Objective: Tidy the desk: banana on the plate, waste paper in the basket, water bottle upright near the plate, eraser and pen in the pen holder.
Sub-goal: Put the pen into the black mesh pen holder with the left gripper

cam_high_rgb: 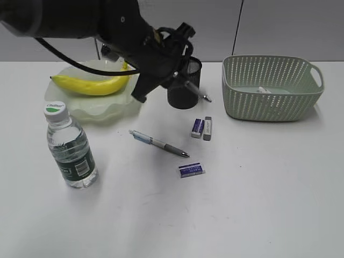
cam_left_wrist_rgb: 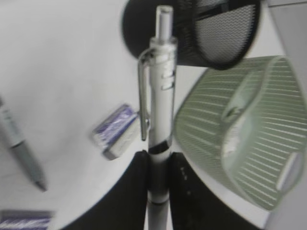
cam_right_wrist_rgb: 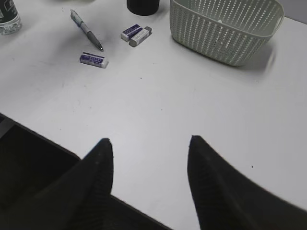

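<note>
Black mesh marks the goal: the pen holder stands at upper centre of the exterior view, and the left gripper hangs just beside its rim, its fingers clamped on a clear-barrelled pen. In the left wrist view that pen points up the frame toward the cup's mouth. To do this well, I judge the tip should be brought squarely over the opening and tilted steeper before the jaws part (a shallow angle could let it skate off the rim, or tip the light cup).

A second pen lies at centre on the desk, with two erasers side by side just above and right of it and a third eraser below it; none blocks the drop. Banana already rests on the plate at upper left, water bottle upright at left. Waste paper sits in the basket, upper right. Right gripper hovers part open and empty over bare desk.
</note>
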Controlling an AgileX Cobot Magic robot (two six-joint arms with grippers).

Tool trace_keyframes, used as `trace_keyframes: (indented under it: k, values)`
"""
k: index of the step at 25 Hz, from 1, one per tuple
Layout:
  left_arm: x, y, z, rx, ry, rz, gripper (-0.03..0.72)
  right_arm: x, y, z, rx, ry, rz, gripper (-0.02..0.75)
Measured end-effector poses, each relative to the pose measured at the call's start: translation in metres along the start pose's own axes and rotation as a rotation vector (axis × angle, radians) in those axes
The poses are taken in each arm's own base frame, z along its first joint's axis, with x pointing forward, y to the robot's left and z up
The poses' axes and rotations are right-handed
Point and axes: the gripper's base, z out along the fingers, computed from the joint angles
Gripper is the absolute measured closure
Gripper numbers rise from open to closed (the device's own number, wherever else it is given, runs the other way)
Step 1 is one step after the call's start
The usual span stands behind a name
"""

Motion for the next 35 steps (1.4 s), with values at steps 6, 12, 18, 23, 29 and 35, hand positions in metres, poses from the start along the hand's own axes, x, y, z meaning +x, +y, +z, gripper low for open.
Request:
trace_keyframes:
  k: [6, 12, 18, 23, 29, 35]
  values:
    - [-0.001, -0.033, -0.006, 0.358, -0.098, 0.189, 0.601, 0.000, 0.000, 0.000, 0.000, 0.000, 0.000, 0.331]
    - [-0.023, -0.044, -0.013, 0.483, -0.265, 0.575, 0.601, 0.000, 0.000, 0.000, 0.000, 0.000, 0.000, 0.331]
    - [-0.061, -0.040, -0.014, 0.509, -0.382, 0.860, 0.601, 0.000, 0.000, 0.000, 0.000, 0.000, 0.000, 0.331]
    - [-0.088, -0.024, 0.013, 0.578, -0.364, 0.880, 0.601, 0.000, 0.000, 0.000, 0.000, 0.000, 0.000, 0.331]
    - [-0.090, -0.015, 0.044, 0.599, -0.344, 1.022, 0.601, 0.000, 0.000, 0.000, 0.000, -0.001, 0.000, 0.331]
    - [-0.094, -0.021, 0.056, 0.577, -0.370, 1.124, 0.601, 0.000, 0.000, 0.000, 0.000, -0.001, 0.000, 0.331]
